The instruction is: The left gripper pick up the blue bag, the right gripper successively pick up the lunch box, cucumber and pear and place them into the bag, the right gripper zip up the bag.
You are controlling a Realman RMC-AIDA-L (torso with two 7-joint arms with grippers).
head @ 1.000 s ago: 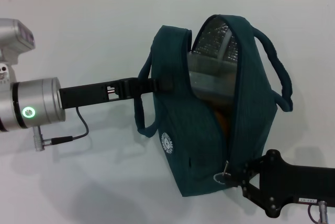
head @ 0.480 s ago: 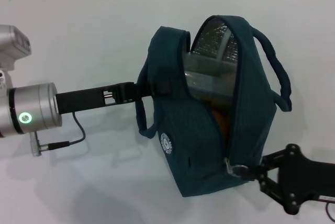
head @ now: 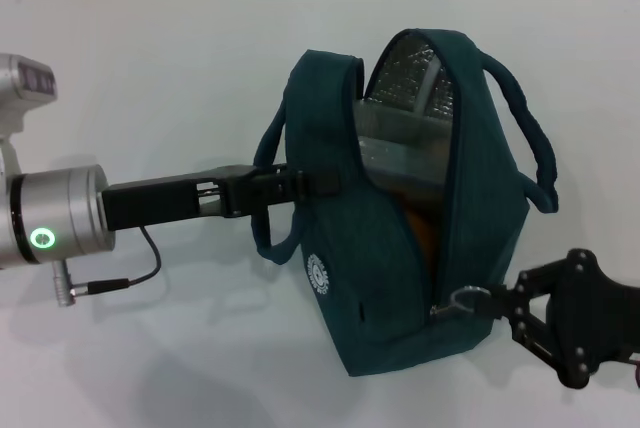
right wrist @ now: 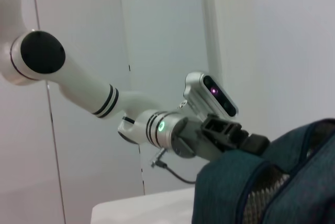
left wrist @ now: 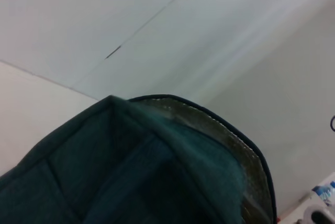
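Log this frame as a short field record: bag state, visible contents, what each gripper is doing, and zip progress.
bag: blue bag upright on the white table, mouth open, foil lining showing
contents visible: lunch box at the top of the opening, orange pear below it; cucumber not visible
left gripper: opening on the bag's left side near a handle
right gripper: at the bag's lower right corner, fingers on the ring zip pull
zip: still at the bottom end, opening not closed
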